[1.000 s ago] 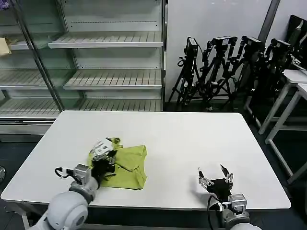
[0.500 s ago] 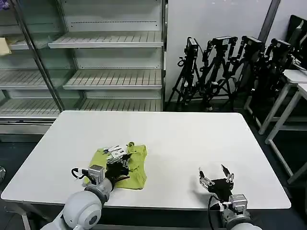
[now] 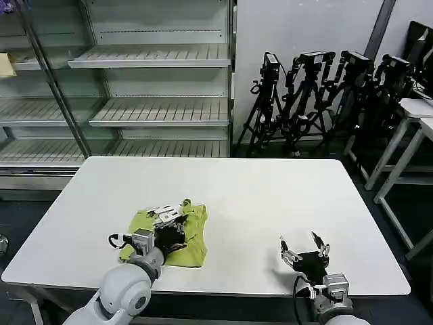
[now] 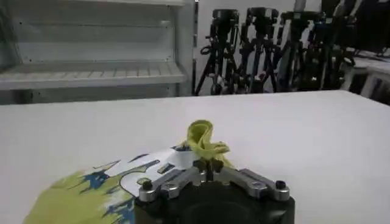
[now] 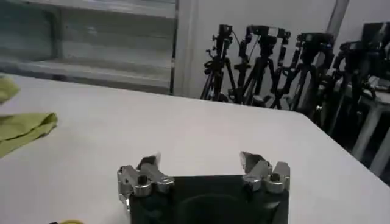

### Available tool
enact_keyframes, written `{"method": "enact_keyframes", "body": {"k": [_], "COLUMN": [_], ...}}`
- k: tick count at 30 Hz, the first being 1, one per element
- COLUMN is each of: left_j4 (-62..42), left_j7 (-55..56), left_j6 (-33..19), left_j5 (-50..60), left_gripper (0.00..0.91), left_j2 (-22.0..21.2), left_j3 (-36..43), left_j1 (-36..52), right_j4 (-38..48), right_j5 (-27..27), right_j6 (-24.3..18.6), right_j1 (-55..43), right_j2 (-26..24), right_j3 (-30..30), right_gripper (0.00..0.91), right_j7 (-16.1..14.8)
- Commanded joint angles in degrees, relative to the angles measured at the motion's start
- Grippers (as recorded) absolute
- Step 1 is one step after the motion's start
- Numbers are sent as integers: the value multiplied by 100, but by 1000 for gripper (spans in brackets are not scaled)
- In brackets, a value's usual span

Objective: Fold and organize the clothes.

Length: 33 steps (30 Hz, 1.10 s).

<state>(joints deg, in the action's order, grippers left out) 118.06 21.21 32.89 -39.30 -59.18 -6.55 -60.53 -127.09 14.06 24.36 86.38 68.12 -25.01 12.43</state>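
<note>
Shirt [image 3: 189,233] edge pinched in left claw [image 3: 172,218], lower left, raised for folding; right claw [image 3: 303,249] parked wide, lower right, on bench [image 3: 270,196].

This looks like a robot test lab: a plain white tabletop [image 3: 270,196], empty shop-style shelves [image 3: 159,112] behind, and many camera tripods [image 3: 318,101] lined up by the wall.

No legible text, label, brand, number or sign on anything in view
</note>
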Motion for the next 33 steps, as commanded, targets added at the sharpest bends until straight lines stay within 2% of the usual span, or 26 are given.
{"method": "enact_keyframes", "body": {"k": [1,8,13,17,20,26,33], "left_j4": [17,439,305,-181,-203,-491,-757], "left_j7": [-234,-683,-871,-750,-665,-1001,-1119], "left_j6": [-338,-765,-834,-787,-512,-347,-425], "left_j5": [41,494,1071,1061,381,-42,-83], "left_gripper": [907,907,907,907,907,907,907], "left_j2": [-268,-188,236,257,144,-48,-215], "left_j3": [53,-493,-1790,-2474,-2642,-2705,-2547], "left_j1": [202,-50,-683,-1387,-1712,-1937,-1815], "right_j4": [-8,10,26,65,98,79,85], "right_j5": [-2,3,11,26,22,14,-5], "right_j6": [0,-12,-86,-101,-104,-98,-99], "right_j1": [3,-35,-89,-143,-189,-178,-159], "right_j2": [-3,-11,-42,-52,-40,-41,-12], "right_j3": [-19,-28,-32,-14,31,78,114], "right_gripper": [907,907,907,907,907,907,907], "right_j7": [0,-9,-13,-8,-6,-2,-3]}}
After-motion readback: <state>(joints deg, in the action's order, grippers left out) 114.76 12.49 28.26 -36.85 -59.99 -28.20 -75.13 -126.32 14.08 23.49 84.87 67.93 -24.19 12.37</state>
